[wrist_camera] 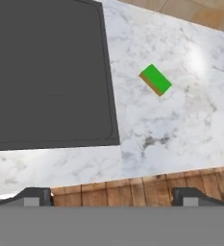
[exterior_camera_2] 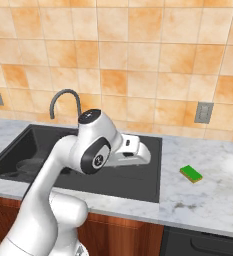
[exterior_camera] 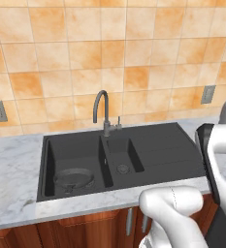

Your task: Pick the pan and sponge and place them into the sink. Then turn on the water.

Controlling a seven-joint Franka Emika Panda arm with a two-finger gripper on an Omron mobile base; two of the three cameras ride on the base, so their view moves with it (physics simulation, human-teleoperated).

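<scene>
**Pan in the left basin, sponge on the counter beyond our open fingers**

We see the pan point(exterior_camera: 73, 178) lying flat in the large left basin of the matte black sink point(exterior_camera: 155, 130), its round rim close to the basin's front wall. The grey gooseneck faucet point(exterior_camera: 102, 110) stands behind the divider between the two basins, its spout curving over toward the left basin. A round metal drain point(exterior_camera: 122, 168) sits in the small middle basin.

The sponge point(exterior_camera_2: 191, 173) rests on the marble counter point(exterior_camera_2: 213, 200) to the right of the sink, green layer up, apart from the sink's right edge and turned at an angle to it. In the hand view the sponge point(wrist_camera: 155, 79) lies on the marble just past the corner of the ribbed drainboard point(wrist_camera: 46, 72), with the counter's front edge and the wooden floor lower in the picture.

Our gripper point(wrist_camera: 111, 196) hangs above the counter's front edge, and the two dark fingertips point(wrist_camera: 34, 196) stand far apart at the bottom of the hand view, wide open with nothing between them. The sponge is well ahead of the fingertips, nearer the right-hand one than the left in that picture, and not touching either. From the right base view the hand is held over the drainboard's right part, pointing toward the sponge.
</scene>
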